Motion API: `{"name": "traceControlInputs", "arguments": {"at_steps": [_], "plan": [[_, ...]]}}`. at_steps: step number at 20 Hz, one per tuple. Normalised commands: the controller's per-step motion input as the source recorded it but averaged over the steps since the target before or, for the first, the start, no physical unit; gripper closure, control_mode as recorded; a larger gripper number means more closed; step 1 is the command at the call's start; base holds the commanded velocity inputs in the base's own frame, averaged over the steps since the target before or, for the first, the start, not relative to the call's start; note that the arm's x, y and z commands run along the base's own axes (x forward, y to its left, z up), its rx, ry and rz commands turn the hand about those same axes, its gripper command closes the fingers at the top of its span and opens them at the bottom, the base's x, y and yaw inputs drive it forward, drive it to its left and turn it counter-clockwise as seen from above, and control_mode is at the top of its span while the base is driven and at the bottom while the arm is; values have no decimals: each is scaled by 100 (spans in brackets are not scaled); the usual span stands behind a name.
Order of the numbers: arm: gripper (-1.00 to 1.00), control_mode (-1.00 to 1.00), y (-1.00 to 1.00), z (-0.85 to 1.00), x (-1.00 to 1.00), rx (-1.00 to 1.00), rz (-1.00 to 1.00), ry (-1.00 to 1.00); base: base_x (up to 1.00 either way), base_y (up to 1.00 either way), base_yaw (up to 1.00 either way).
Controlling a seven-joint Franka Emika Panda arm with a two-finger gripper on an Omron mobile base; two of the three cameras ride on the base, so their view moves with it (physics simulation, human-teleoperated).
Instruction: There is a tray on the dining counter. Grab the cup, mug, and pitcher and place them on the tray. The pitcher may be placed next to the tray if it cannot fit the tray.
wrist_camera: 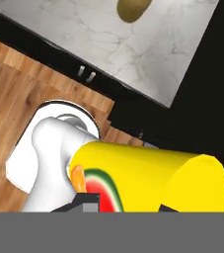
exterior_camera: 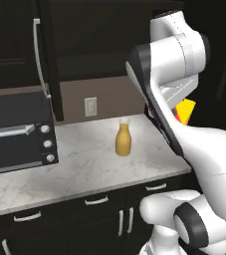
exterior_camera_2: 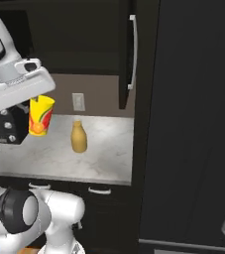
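the marble counter (exterior_camera: 84, 164) with the black toaster oven (exterior_camera: 15, 132) at its left end runs across both base views, over dark cabinets with pale handles. this is not the dining counter, and no tray can be seen from here, so the drop-off looks to lie somewhere else in the kitchen. the white arm (exterior_camera: 184, 94) folds high over the counter's right end. the amber pitcher (exterior_camera: 123, 139) stands upright on the marble, well apart from the oven and untouched. the yellow cup (exterior_camera_2: 40, 115), with its red fruit print, hangs in the air under the gripper (exterior_camera_2: 32, 101), clear of the counter.

what could go wrong: the cup is a smooth tapered tumbler pinched near its rim, so a quick swing or a jolt while the base drives could let it slide or twist out of the fingers. in the hand view the cup (wrist_camera: 153, 178) lies across the frame above the wooden floor (wrist_camera: 15, 84), so a slip here would likely drop it to the floor rather than onto marble. a wide swing could also clip the pitcher.

the jaws are nearly closed, clamped on the cup's wall; the fingertips themselves are mostly hidden by the cup.
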Motion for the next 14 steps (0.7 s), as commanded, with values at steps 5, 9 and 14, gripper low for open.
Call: {"name": "traceControlInputs", "arguments": {"at_steps": [5,9,14], "plan": [[100,100,0,0,0,0,0,0,-82,16,7],[100,100,0,0,0,0,0,0,-36,43,53],[100,100,0,0,0,0,0,0,-22,50,65]]}}
